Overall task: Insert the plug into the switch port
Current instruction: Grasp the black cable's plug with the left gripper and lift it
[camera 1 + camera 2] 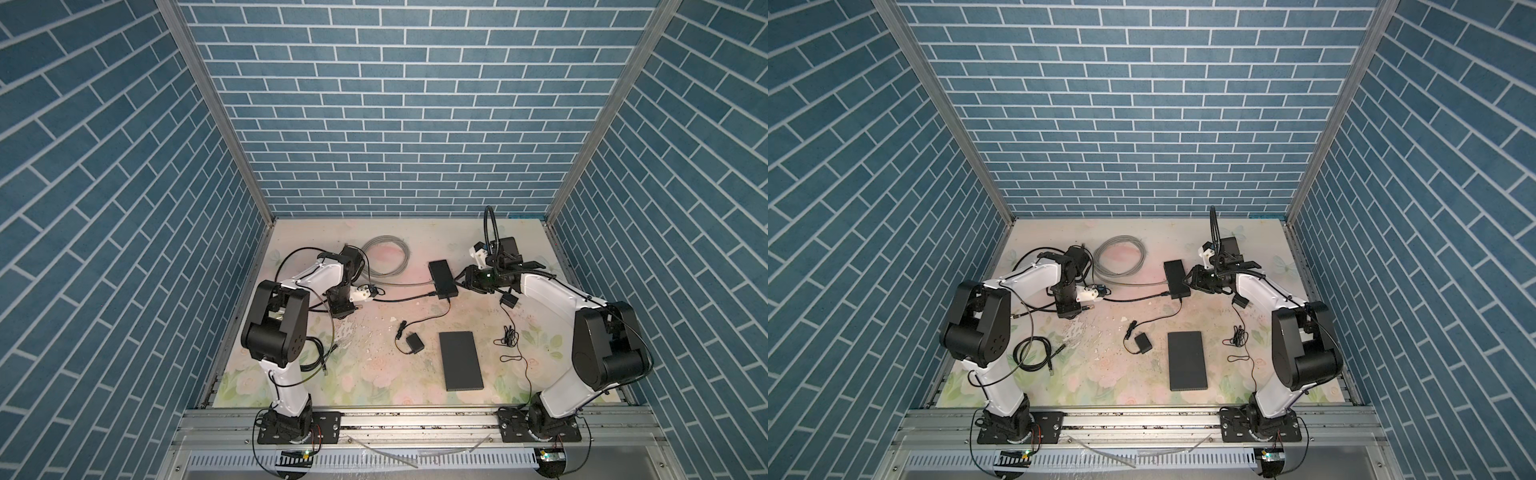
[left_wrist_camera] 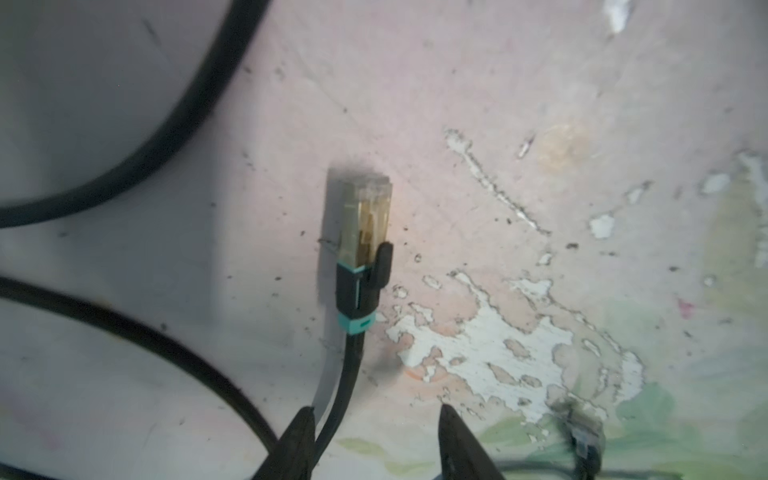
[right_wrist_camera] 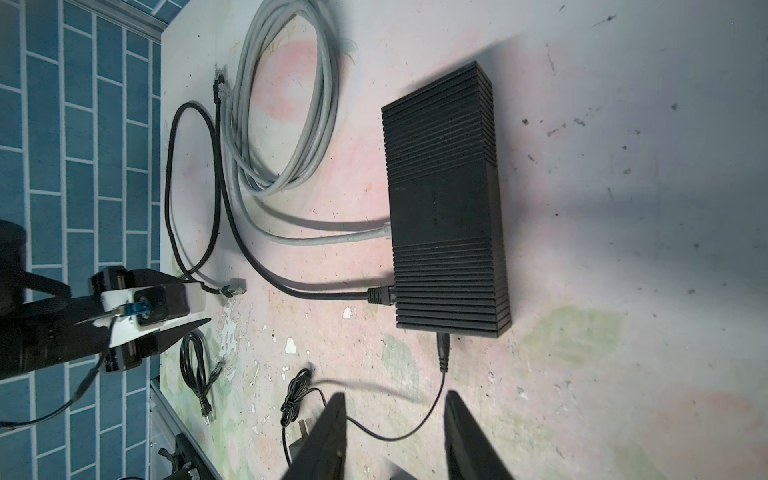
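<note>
Counter (image 1: 415, 241): floral-printed surface; the print is worn off in white patches near the plug.
Switch (image 1: 444, 279) (image 1: 1177, 279) (image 3: 444, 199): black ribbed box lying flat toward the far middle of the counter in both top views.
Switch connections: a grey cable (image 3: 332, 240) and a black cable (image 3: 332, 295) enter one long side. A thin power lead (image 3: 444, 353) enters the short end facing the right gripper.
Plug (image 2: 365, 224) (image 3: 232, 289): clear connector with a black boot and teal bands. It lies on the counter to the left of the switch, well apart from it and not seated in any port.
Plug cable (image 2: 351, 374): black; runs back from the boot into the gap of the left gripper and lies against one finger (image 2: 299, 440).
Left gripper (image 2: 376, 409): low over the counter, just behind the plug. It is released, with the fingers apart and a clear gap on the far side of the cable, so nothing is clamped.
Right gripper (image 3: 395, 395): positioned just beside the switch, on its right in both top views. It is released, with the fingers apart. The power lead crosses the counter below the gap, and the switch lies ahead of the fingertips.
Flat black box (image 1: 461, 360): lies nearer the front edge, apart from the switch.
Small adapter (image 1: 414, 344): lies just left of the flat black box.
</note>
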Motion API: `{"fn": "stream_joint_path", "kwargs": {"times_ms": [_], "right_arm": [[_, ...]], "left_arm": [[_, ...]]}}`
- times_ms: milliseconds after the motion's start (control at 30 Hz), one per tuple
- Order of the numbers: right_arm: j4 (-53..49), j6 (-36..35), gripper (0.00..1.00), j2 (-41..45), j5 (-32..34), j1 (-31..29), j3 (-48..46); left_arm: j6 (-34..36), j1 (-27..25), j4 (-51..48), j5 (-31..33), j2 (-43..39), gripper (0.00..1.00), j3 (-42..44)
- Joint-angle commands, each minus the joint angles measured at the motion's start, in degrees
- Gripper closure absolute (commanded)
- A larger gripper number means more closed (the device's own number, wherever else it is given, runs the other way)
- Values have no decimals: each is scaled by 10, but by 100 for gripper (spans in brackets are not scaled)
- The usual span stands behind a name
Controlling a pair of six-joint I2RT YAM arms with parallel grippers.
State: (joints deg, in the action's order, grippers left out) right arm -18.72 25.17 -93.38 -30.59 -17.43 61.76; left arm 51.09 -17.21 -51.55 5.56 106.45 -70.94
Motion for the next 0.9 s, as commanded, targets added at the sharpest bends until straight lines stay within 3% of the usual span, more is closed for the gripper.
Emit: {"fn": "stream_joint_path", "kwargs": {"times_ms": [0,100,400,533,667,867], "right_arm": [[-18,-26,61,-3,5,-5,8],[-29,-34,61,2,11,-5,9],[-29,-52,61,11,-20,-16,15],[11,-55,61,16,-77,-38,6],[123,11,61,7,-140,-69,-18],[355,204,61,-31,-166,-102,-55]], "left_arm": [[-21,3,2,9,22,55,-1],[-23,3,13,12,35,62,3],[-17,0,-14,-22,62,99,-48],[-8,-6,-48,-77,41,100,-94],[7,-13,-85,-156,4,100,-138],[53,-26,-93,-230,-29,100,-163]]}}
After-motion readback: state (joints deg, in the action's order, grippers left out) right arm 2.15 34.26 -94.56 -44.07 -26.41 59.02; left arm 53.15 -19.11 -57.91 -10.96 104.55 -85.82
